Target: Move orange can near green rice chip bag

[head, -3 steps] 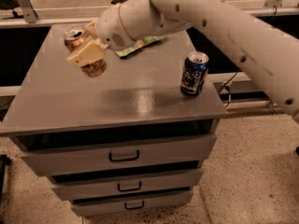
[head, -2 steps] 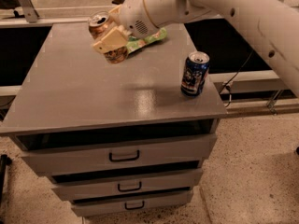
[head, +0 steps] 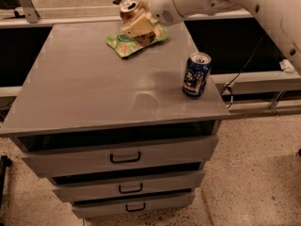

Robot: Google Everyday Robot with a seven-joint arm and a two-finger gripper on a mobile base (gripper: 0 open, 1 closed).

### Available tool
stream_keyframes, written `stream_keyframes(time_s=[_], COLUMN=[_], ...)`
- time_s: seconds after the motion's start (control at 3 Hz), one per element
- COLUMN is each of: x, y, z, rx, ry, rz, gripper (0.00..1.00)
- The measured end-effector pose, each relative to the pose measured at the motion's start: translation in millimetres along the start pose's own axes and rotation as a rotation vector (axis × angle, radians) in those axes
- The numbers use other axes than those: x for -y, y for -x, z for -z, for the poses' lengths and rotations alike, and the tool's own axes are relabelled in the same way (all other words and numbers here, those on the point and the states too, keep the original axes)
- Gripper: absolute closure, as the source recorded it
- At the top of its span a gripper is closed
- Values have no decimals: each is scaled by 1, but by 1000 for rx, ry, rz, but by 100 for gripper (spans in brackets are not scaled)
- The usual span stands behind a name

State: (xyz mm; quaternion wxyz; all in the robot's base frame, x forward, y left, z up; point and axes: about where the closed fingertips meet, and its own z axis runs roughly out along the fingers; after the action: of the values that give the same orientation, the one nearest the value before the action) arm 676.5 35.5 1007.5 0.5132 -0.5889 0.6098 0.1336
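The orange can point(head: 129, 7) is held up off the grey cabinet top point(head: 94, 88), tilted, with its silver top showing. My gripper point(head: 138, 26) is shut on the orange can and hangs right above the green rice chip bag point(head: 126, 42), which lies flat at the back of the top, right of centre. My white arm reaches in from the upper right and hides part of the bag.
A dark blue can point(head: 196, 74) with white graphics stands upright near the right edge of the top. The cabinet has three drawers point(head: 124, 157) at the front. A cable point(head: 244, 67) hangs to the right. Speckled floor lies below.
My gripper has carried the orange can from the back left of the top to the right and back, so it now hangs over the green bag.
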Motion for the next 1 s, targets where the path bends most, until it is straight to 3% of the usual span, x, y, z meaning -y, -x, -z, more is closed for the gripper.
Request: stream_keyframes(time_s=[0.67,1.0], x=[5,17], y=[-4,-26], z=[-1,-1], rx=[-9,-44], ry=[-41,-129], rz=[-7,-46], gripper=[100,100])
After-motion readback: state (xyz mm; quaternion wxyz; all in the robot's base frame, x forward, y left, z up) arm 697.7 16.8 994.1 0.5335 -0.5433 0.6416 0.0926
